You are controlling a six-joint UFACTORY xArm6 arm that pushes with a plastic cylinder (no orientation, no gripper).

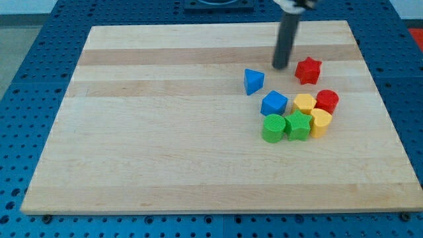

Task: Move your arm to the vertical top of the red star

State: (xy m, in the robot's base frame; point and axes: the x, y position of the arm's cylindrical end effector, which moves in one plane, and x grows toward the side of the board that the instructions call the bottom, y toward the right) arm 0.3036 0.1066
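Note:
The red star (308, 70) lies on the wooden board (165, 132) at the view's upper right. My tip (281, 67) stands just to the left of the star, at about the star's height in the view, with a small gap between them. The dark rod rises from the tip to the view's top edge. A blue triangular block (253, 81) lies below and to the left of the tip.
Below the star is a cluster: a blue cube (273, 103), a yellow block (304, 104), a red cylinder (327, 100), a second yellow block (320, 122), a green star (297, 125) and a green cylinder (273, 127).

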